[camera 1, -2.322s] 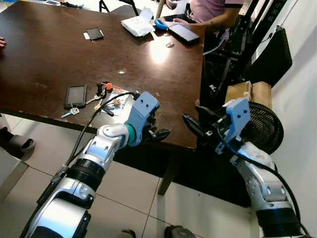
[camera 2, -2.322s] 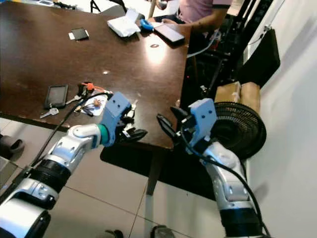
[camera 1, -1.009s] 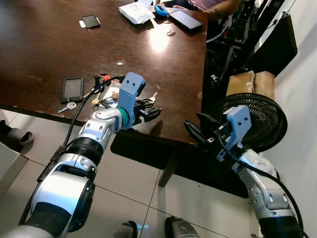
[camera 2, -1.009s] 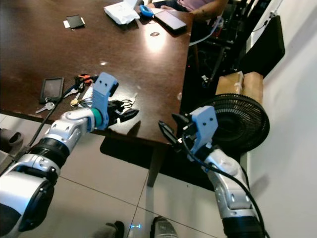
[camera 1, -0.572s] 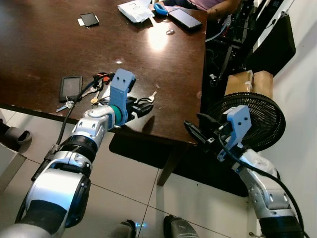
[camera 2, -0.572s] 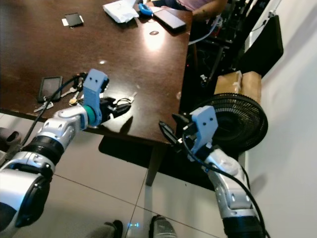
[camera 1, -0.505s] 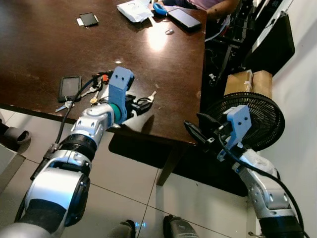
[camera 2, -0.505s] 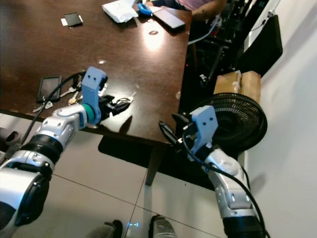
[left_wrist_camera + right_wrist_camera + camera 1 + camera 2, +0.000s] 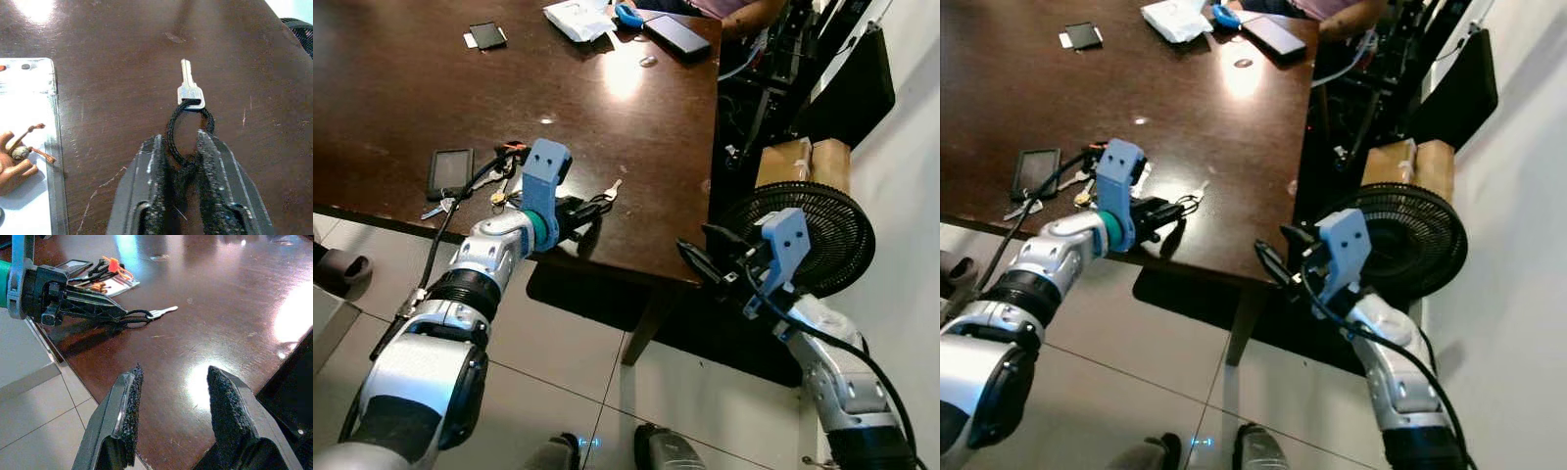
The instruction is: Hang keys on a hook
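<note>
A silver key (image 9: 188, 88) on a black cord loop (image 9: 171, 132) lies on the dark wooden table (image 9: 636, 108) near its front edge. My left gripper (image 9: 587, 208) rests low over the table with its fingers (image 9: 210, 156) shut on the near end of the loop, while the key points away from it. The right wrist view catches that gripper (image 9: 122, 313) and the key (image 9: 164, 311) from the side. My right gripper (image 9: 695, 255) hangs open off the table's front right corner with nothing between its pads (image 9: 129, 387).
A phone (image 9: 450, 168), other keys with an orange tag (image 9: 514, 152) and a laminated card (image 9: 24, 112) lie left of the key. A person (image 9: 744, 15) sits at the far end. A black fan (image 9: 822, 235) and a cardboard box (image 9: 793, 162) stand right of the table.
My left gripper moved level from near the table's front edge to the key and shut on its cord loop. The right arm came down a little; the camera shifted.
</note>
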Robot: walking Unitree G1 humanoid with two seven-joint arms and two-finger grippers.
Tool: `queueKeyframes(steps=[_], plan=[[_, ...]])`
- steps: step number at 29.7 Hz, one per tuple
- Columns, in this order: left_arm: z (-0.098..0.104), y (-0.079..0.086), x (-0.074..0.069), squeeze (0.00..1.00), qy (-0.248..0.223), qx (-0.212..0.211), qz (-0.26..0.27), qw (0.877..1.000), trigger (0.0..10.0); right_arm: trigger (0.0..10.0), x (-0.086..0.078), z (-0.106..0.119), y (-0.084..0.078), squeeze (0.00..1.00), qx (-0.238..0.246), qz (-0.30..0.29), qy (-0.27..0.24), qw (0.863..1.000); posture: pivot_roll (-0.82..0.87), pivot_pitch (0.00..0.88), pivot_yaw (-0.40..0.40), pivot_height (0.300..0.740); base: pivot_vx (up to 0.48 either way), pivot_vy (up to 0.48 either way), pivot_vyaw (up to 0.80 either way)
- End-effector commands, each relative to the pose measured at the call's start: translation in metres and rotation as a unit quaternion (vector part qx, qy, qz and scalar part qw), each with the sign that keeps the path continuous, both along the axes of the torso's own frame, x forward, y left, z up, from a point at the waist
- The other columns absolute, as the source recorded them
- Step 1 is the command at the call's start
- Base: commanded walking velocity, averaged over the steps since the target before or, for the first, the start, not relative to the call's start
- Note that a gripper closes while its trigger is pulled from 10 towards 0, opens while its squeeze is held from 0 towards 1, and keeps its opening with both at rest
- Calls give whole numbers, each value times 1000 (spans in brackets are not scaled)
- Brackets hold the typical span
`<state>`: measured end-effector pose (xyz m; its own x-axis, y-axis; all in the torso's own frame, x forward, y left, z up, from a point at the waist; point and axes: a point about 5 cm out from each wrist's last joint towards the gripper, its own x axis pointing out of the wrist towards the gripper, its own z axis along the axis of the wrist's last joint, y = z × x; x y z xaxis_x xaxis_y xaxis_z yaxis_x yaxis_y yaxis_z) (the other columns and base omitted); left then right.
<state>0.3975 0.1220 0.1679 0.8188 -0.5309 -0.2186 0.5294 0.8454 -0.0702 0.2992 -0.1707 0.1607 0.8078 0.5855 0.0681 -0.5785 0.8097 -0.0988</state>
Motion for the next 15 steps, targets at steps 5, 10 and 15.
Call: queueKeyframes(steps=[5, 10, 15], plan=[[-13, -1, -3, 0, 19, -4, 3, 1000, 4157, 10000, -4, -1, -5, 0, -6, -2, 4, 1000, -60, 193, 16, 740, 0, 0, 0], [-13, -8, -3, 0, 22, -19, 0, 1000, 863, 10000, -8, 1, -12, 0, -15, -7, 5, 1000, -79, 194, 4, 740, 0, 0, 0], [-13, -8, -3, 0, 20, -23, 3, 1000, 0, 10000, -7, 1, -13, 0, -18, -7, 6, 1000, -77, 191, -2, 740, 0, 0, 0]])
